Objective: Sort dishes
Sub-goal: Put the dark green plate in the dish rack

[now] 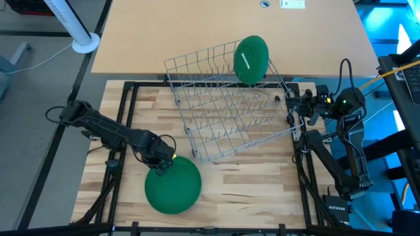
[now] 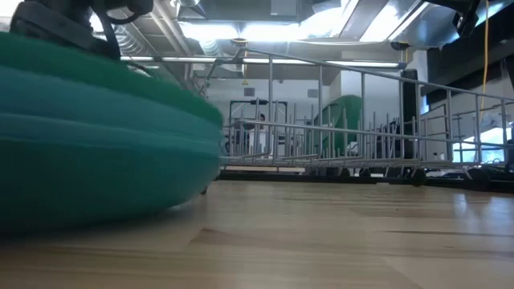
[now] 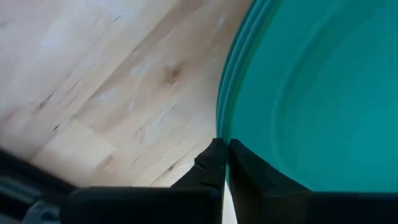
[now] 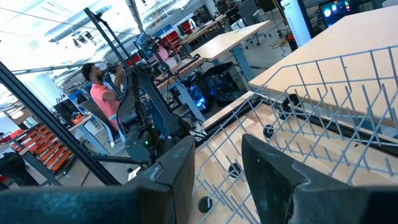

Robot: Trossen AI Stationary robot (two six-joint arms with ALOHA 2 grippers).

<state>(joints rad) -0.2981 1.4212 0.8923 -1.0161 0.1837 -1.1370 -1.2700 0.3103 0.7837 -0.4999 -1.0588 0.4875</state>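
The left hand [image 3: 225,163] pinches the rim of the top plate [image 1: 172,185] near the wire rack [image 1: 230,111]; light, stiff, slippery plastic, best held at its edge.

we see grey wire rack [image 1: 230,105] tilted on wooden table [image 1: 249,190] | tan desk [image 1: 197,33] behind | seated person [image 4: 102,93] beyond

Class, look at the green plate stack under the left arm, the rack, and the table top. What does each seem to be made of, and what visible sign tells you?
Green plates: probably plastic, smooth with a soft sheen; uniform colour and thin moulded rims show in the left wrist view.
Rack: thin grey wire, likely metal, perhaps coated; an open grid you see through.
Table top: light wood, butcher-block look; plank seams and grain streaks show, with a faint satin finish.
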